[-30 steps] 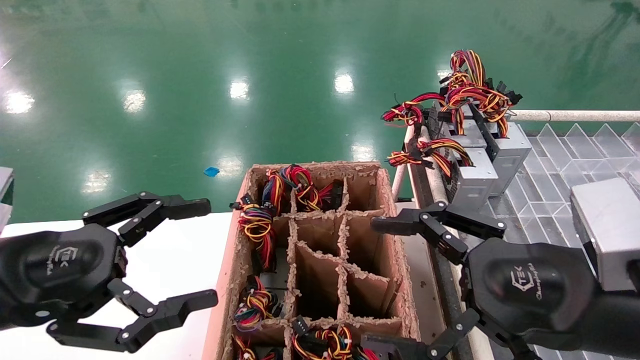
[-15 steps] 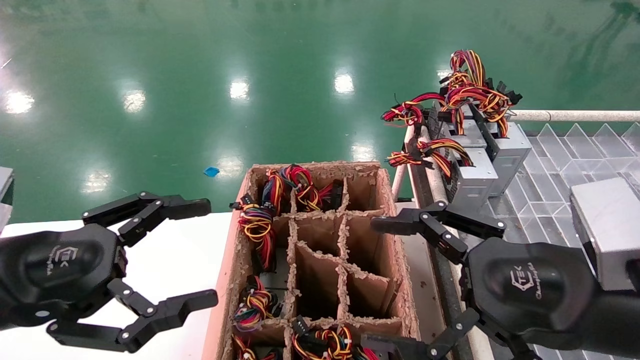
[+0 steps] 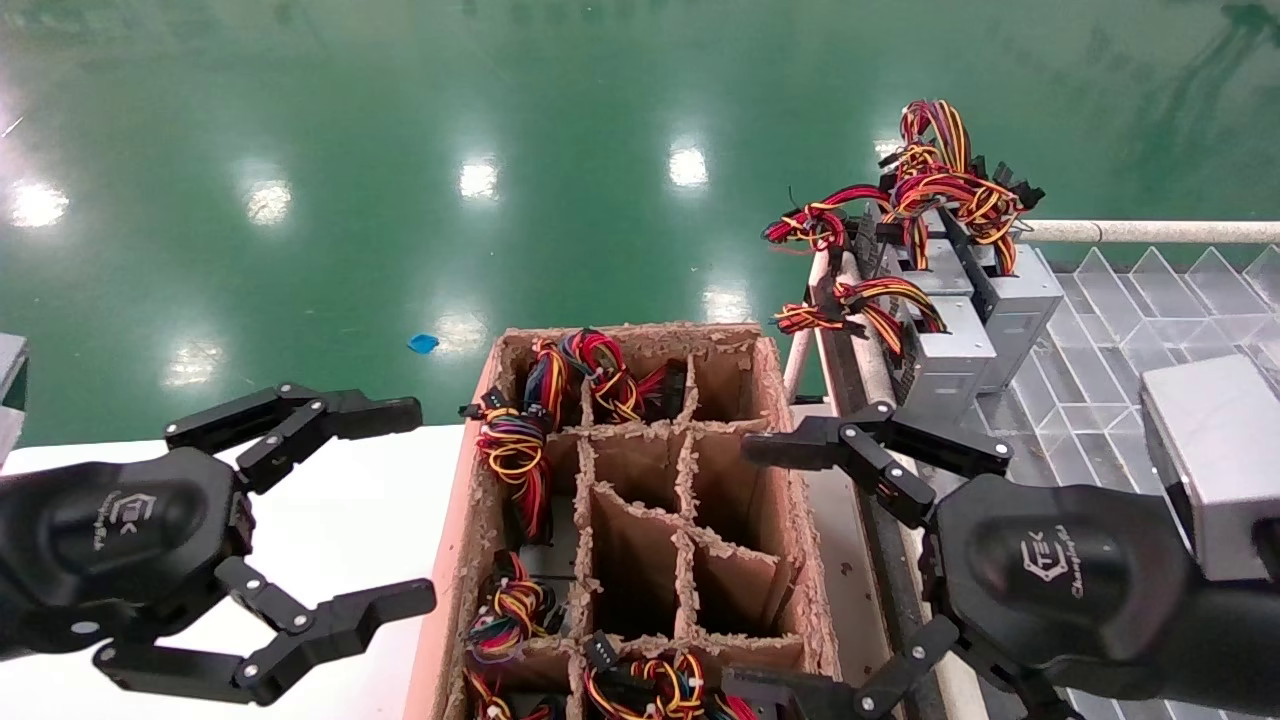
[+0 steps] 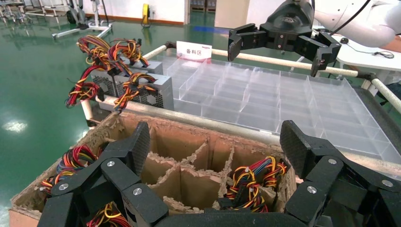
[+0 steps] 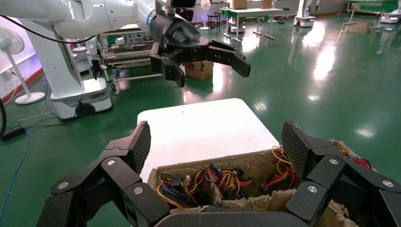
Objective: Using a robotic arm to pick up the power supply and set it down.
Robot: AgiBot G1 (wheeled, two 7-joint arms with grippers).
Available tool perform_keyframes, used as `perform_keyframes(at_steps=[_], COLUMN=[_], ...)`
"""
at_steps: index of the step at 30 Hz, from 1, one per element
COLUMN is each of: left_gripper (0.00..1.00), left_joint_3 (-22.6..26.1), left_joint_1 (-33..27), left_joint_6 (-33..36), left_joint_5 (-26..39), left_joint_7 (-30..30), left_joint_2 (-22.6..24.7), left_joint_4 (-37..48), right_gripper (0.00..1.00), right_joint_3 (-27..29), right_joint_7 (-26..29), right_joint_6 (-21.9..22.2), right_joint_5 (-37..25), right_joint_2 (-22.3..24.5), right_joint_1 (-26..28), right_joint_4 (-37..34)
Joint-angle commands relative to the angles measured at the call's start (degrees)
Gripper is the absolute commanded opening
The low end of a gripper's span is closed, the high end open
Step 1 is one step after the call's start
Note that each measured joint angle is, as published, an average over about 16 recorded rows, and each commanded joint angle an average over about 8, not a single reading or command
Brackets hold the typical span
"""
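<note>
Both grippers hover spread wide and empty: the left gripper (image 3: pixel 400 510) over the white table (image 3: pixel 340 520), the right gripper (image 3: pixel 770 570) at the cardboard box's (image 3: pixel 470 540) right edge. The nearest power supply (image 3: pixel 945 360) stands on the clear tray (image 3: pixel 1100 400), just beyond the right gripper's fingers.

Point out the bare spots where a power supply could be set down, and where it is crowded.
Free: the white table left of the cardboard box, under the open left tool; the clear divided tray on the right, nearer than the power supplies clustered at its far corner. Inside the box, middle cells look empty; its left, far and near cells hold wire bundles. The open right tool hovers at the box's right edge.
</note>
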Motion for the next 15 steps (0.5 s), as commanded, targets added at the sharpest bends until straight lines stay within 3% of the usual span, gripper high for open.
perform_keyframes(at_steps=[1, 15], left_gripper=[1.00, 1.00], left_joint_3=[0.00, 0.00], left_joint_1=[0.00, 0.00], left_joint_6=[0.00, 0.00], left_joint_5=[0.00, 0.00], left_joint_7=[0.00, 0.00], left_joint_2=[0.00, 0.00], left_joint_4=[0.00, 0.01], right_gripper=[1.00, 1.00], right_joint_3=[0.00, 0.00], right_joint_7=[0.00, 0.00], right_joint_6=[0.00, 0.00], right_joint_5=[0.00, 0.00], right_joint_2=[0.00, 0.00], right_joint_1=[0.00, 0.00], right_joint_4=[0.00, 0.00])
